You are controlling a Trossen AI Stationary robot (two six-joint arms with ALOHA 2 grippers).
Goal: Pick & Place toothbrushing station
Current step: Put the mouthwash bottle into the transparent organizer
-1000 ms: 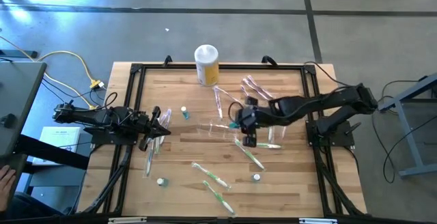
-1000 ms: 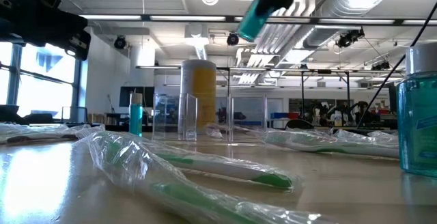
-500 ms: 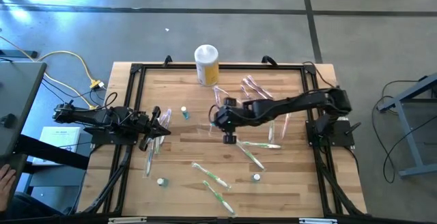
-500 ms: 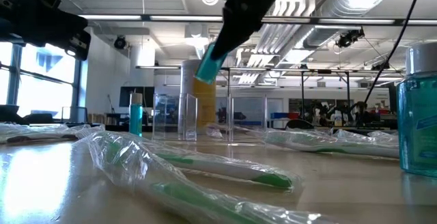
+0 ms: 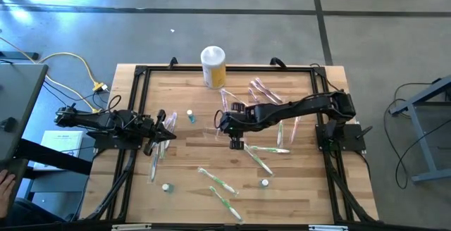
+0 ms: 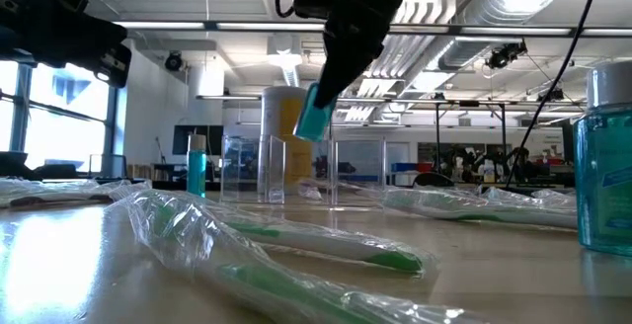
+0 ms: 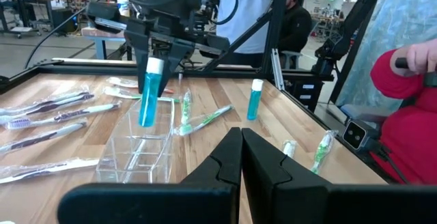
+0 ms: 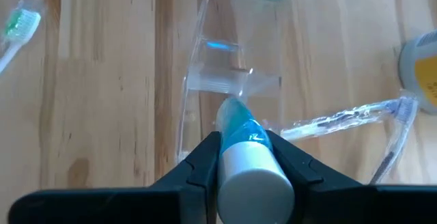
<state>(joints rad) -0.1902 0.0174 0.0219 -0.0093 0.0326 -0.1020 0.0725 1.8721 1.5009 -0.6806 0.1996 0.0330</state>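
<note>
The right gripper [image 8: 242, 157] is closed on a blue bottle [image 7: 149, 93]; its lower end hides part of the clear toothbrushing station [image 7: 136, 152] just below. The left gripper [image 7: 241, 157] is fully closed and empty.

Pale striped wooden surface [image 5: 190, 167], nearly colourless see-through toothbrushing station [image 7: 136, 152], turquoise bottle [image 7: 149, 93] with white cap in the black right tool [image 8: 246, 157], yellow canister [image 5: 213, 67] with white lid, green-and-white toothbrushes [image 5: 218, 182]

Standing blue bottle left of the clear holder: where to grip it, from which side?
Grip the blue bottle across its body just under the white cap, coming straight down. It stands upright and alone, with bare wood around it; the holder sits apart to its right.
</note>
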